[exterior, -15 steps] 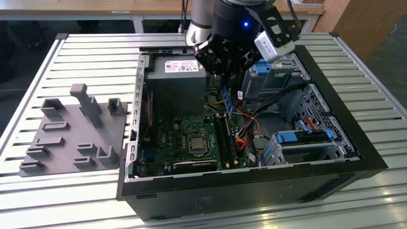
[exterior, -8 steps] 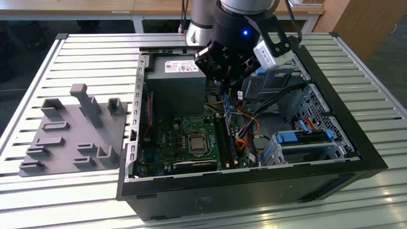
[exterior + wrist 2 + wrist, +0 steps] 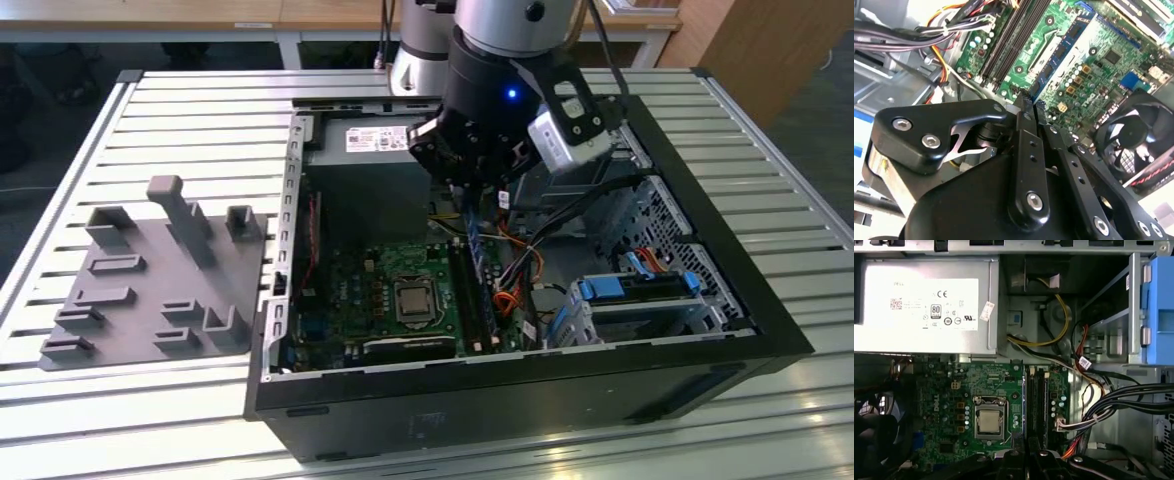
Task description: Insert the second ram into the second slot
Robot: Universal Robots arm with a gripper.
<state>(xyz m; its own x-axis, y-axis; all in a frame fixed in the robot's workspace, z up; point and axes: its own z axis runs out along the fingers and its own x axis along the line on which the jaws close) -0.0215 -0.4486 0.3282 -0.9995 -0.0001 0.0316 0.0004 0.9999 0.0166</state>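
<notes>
end effector (image 3: 469, 195) clamped on second ram (image 3: 473, 224) | thin, dark blue (edge-on) | over motherboard (image 3: 363, 292)

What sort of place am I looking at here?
Probably a robotics lab or test bench rather than a home: a robot arm reaches into an open computer case lying on a slatted metal table, beside a grey parts holder.

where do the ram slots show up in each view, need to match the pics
Exterior view: ram slots, dark strips at the exterior view's right of the CPU socket.
First wrist view: ram slots beside the CPU socket.
Second wrist view: ram slots beyond the end effector.
Shared landmark: the green motherboard.
</notes>
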